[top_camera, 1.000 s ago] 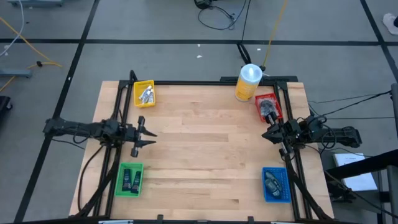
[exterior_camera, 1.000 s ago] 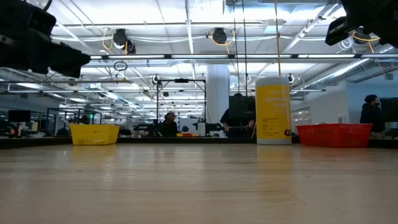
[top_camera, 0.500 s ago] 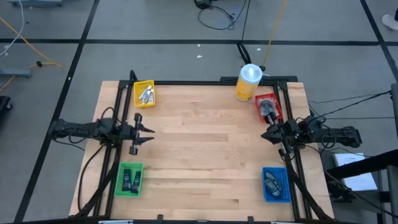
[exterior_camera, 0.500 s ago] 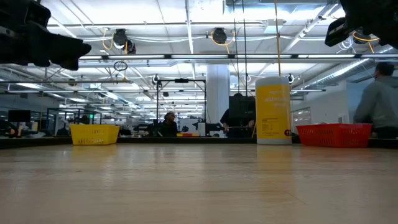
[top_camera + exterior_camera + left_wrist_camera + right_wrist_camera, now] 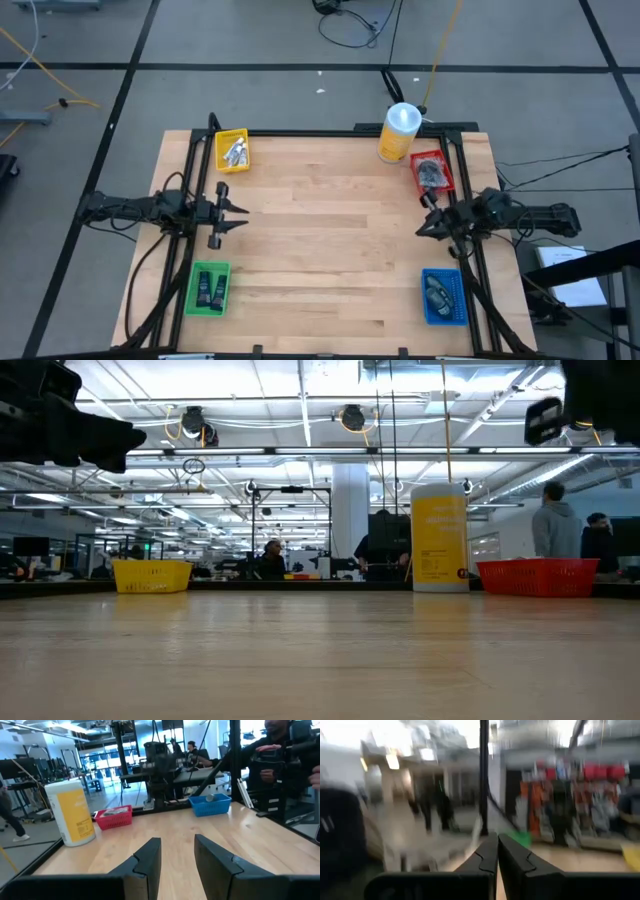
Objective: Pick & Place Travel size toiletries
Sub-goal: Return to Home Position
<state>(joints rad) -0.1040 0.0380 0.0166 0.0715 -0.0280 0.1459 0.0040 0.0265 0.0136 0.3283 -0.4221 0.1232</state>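
While both arms hung over opposite side edges of the table (image 5: pixel 330 250), its broad top of pale wood planks lay open between them, bounded by black rails. The left pincer (image 5: pixel 243 219) was spread and held nothing; the right pincer (image 5: pixel 424 228) was pressed together, also holding nothing. Silvery toiletries (image 5: pixel 237 151) in a yellow bin (image 5: pixel 219 150) and two dark packs (image 5: pixel 210 288) in a green bin (image 5: pixel 207 311) flanked the left pincer along its edge. A black brush (image 5: pixel 432 175) in a red bin (image 5: pixel 416 165) and a greyish item (image 5: pixel 438 292) in a blue bin (image 5: pixel 445 320) flanked the right pincer. The left wrist view showed the bins' slatted plastic walls and, far ahead of that pincer, a round yellow canister (image 5: pixel 70 815). The low view hid all the contents, and the right wrist view was smeared.
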